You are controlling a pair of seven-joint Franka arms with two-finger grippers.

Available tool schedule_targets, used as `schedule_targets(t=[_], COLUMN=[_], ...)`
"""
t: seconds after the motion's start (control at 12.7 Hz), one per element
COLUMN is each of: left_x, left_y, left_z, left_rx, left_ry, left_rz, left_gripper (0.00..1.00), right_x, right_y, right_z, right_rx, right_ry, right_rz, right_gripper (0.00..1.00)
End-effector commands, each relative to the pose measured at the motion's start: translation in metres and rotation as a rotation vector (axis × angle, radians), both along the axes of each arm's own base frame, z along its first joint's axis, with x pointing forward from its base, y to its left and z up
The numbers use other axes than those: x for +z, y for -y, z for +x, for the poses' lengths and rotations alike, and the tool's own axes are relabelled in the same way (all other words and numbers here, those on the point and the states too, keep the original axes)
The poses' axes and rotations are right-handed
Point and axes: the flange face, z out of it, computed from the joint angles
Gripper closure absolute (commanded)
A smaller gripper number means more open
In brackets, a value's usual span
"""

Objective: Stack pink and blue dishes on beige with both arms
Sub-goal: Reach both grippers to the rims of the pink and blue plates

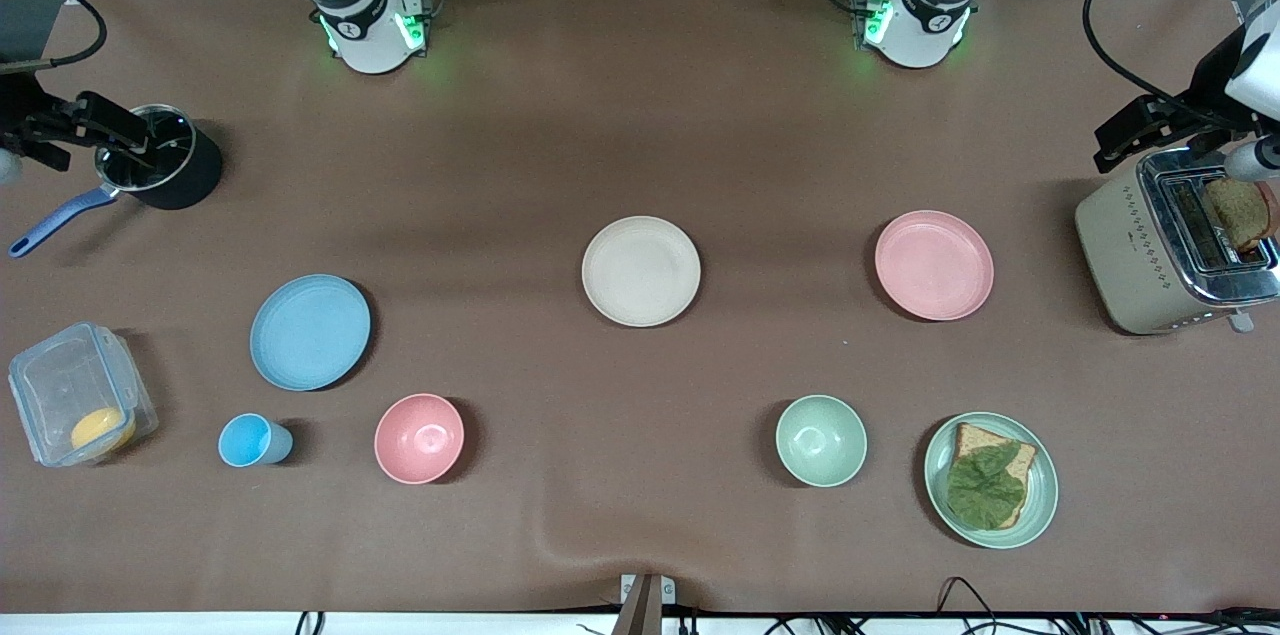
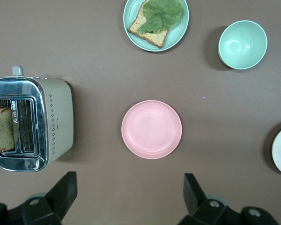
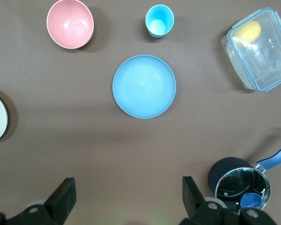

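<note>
The beige plate [image 1: 641, 271] lies mid-table. Toward the left arm's end lies the pink plate [image 1: 934, 265], toward the right arm's end the blue plate [image 1: 310, 332]. All three lie apart with nothing on them. My left gripper [image 1: 1135, 135] hangs high near the toaster; in its wrist view the left gripper [image 2: 131, 178] is open and empty, well clear of the pink plate [image 2: 151, 129]. My right gripper [image 1: 75, 125] hangs high over the pot; in its wrist view the right gripper [image 3: 129, 181] is open and empty, away from the blue plate [image 3: 144, 86].
A toaster [image 1: 1170, 250] holding bread stands at the left arm's end. Nearer the camera are a green plate with bread and leaf [image 1: 1040, 495], a green bowl [image 1: 821, 440], a pink bowl [image 1: 419, 438], a blue cup [image 1: 250, 440] and a clear container [image 1: 75, 405]. A black pot [image 1: 160, 160] stands at the right arm's end.
</note>
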Motion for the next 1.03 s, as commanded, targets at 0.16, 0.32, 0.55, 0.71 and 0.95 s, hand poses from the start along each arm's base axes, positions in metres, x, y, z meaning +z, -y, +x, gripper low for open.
schedule_targets(t=[0.16, 0.32, 0.55, 0.71, 0.95], left_x=[-0.003, -0.051, -0.159, -0.241, -0.322], left_y=[-0.004, -0.006, -0.01, -0.014, -0.037], left_z=[0.001, 0.013, 0.019, 0.006, -0.01], left_rx=[-0.02, -0.028, -0.008, 0.008, 0.058], left_ry=[-0.013, -0.108, -0.209, -0.185, -0.177], left_rz=[-0.006, -0.013, -0.013, -0.018, -0.037], left_gripper=[0.0, 0.0, 0.0, 0.0, 0.0], right_x=[0.0, -0.004, -0.023, -0.067, -0.176], right_y=[0.001, -0.001, -0.002, 0.008, 0.045], right_z=[-0.002, -0.001, 0.007, 0.029, 0.063], right_rx=[-0.008, -0.002, -0.014, -0.035, -0.087], right_ry=[-0.004, -0.024, -0.068, -0.13, -0.205], right_rz=[0.007, 0.008, 0.004, -0.001, -0.006], right_gripper=[0.0, 0.0, 0.0, 0.0, 0.0])
